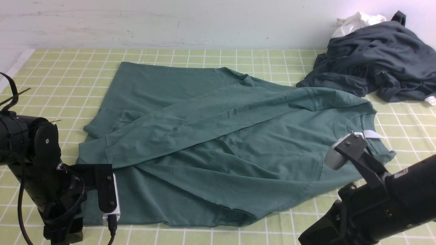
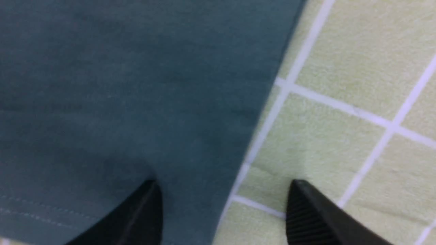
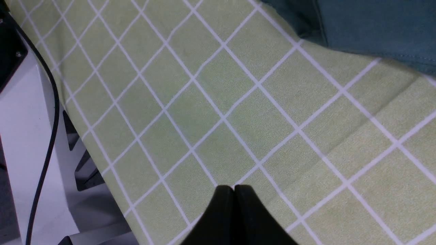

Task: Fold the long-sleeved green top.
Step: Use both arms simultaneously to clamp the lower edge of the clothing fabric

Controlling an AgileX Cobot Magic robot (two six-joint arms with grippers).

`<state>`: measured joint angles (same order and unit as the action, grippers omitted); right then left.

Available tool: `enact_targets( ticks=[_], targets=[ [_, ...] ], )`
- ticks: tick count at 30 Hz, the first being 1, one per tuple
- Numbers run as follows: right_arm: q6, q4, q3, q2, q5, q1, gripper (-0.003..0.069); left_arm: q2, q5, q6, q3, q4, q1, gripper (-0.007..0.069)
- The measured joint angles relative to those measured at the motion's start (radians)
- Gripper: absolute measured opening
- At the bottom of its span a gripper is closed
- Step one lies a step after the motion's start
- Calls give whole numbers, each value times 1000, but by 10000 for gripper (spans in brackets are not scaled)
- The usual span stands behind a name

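Front view: the green long-sleeved top (image 1: 218, 146) lies mid-frame on the desk (image 1: 61, 68), one sleeve folded across its body. Left jaws stand released astride its lower-left edge, probably to take hold there. Right jaws are clenched, empty, parked over bare desk.

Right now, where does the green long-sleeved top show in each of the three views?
Front view: the green long-sleeved top lies mid-table, one sleeve folded over its body.
Left wrist view: the top fills most of the frame, its edge running between the fingertips of the open left gripper.
Right wrist view: only a corner shows, away from the shut right gripper.
Shared landmark: the checked tablecloth.
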<state>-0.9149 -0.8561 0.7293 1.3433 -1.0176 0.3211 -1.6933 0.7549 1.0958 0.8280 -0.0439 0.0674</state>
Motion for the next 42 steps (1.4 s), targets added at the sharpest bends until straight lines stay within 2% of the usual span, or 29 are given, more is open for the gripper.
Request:
enact_targets(
  ticks=[7,14,18,21,23,28,32,35,37,40,42],
  targets=[
    [-15,-4,0,0,-3,0,-15,10,-3,-50,-2,-44,6,210],
    [-18,-12,0,0,-4,0,-15,29,-28,-84,-11,-78,6,66],
    [-18,-12,0,0,-9,0,-15,59,-35,-102,-11,-85,6,57],
    [-18,-15,0,0,-13,0,-15,74,-54,-113,-11,-89,6,83],
    [-18,-18,0,0,-13,0,-15,76,-57,-114,-11,-91,6,122],
    [-18,-19,0,0,-13,0,-15,55,-86,-114,-11,-93,6,287],
    [-18,-19,0,0,-14,0,-15,19,-80,-114,-11,-96,6,342],
    [-18,-19,1,0,-16,0,-15,15,-77,-117,-10,-104,6,307],
    [-20,-19,1,0,-18,0,-15,14,-77,-129,-10,-108,6,235],
    [-22,-19,1,0,-21,0,-15,18,-83,-175,-11,-122,6,86],
    [-22,-19,1,0,-22,0,-15,31,-85,-208,-11,-124,6,34]
  ],
)
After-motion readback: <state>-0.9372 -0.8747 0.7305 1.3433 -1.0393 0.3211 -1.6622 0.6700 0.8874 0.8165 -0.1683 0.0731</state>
